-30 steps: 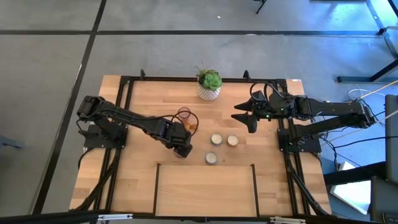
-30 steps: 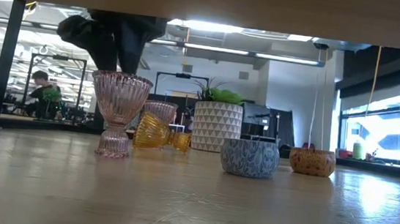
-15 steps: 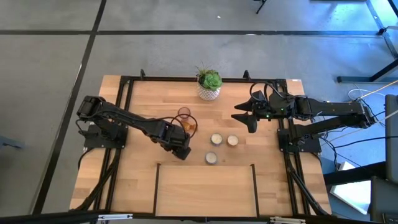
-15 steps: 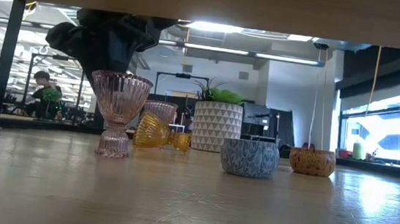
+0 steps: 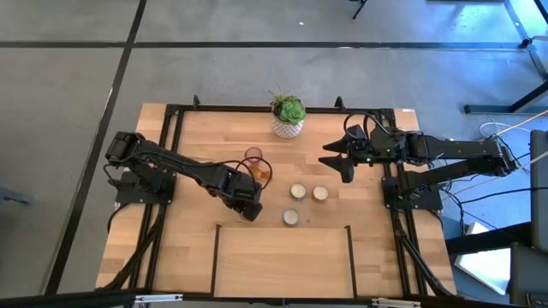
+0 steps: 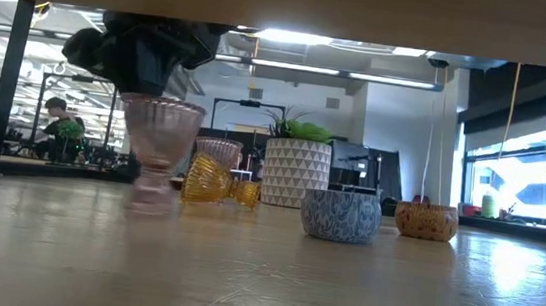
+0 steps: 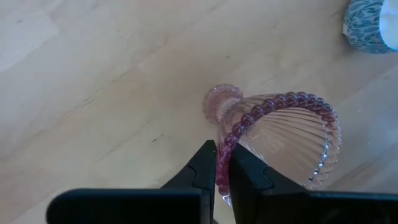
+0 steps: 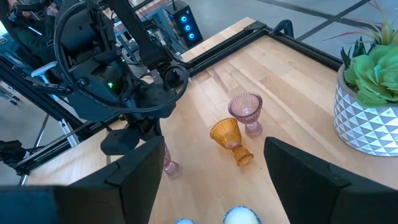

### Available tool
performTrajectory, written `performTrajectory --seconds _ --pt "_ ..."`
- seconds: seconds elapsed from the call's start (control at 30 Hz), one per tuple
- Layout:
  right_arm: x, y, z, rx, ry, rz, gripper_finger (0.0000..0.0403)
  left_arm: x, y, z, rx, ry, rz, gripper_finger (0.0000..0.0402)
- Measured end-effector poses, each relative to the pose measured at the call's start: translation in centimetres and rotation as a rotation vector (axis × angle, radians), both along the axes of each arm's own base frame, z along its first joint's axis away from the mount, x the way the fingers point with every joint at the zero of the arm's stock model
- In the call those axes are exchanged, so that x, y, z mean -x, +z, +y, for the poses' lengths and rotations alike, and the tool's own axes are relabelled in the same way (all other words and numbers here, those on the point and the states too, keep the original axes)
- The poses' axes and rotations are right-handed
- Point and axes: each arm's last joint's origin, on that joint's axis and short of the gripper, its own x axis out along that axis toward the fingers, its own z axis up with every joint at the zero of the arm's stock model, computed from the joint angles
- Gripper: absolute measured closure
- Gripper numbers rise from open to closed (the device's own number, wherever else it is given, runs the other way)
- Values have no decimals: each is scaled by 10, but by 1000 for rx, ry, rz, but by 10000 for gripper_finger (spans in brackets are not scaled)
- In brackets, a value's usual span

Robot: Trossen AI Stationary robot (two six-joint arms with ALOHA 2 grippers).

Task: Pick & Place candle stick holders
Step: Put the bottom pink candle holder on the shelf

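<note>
Closing since the earlier frame, our left gripper (image 7: 216, 180) now pinches the beaded rim of the ribbed purplish-pink glass candle stick holder (image 7: 283, 140) at table centre-left, seven o'clock of the tipped amber holder (image 8: 229, 139); placing remains, we judge.

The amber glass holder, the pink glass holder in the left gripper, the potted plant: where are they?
Amber ribbed glass holder (image 8: 228, 138): right wrist view, on its bowl.
Pink ribbed glass holder (image 7: 292, 140): left wrist view, on its bowl.
Green plant in white patterned pot (image 6: 296, 173): low view, on the pot.
</note>
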Motion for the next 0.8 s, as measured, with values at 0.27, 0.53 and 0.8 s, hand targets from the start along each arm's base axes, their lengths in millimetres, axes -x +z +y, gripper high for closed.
performTrajectory --seconds 0.27,0.53,0.8 --pt "0 -1 0 0 -1 7 125 5 30 16 -31 -40 36 385" --pt "1 -1 0 1 -1 15 126 8 88 30 -7 -71 -158 385" --pt "1 -3 0 1 -1 30 126 17 165 8 108 -200 -392 385"
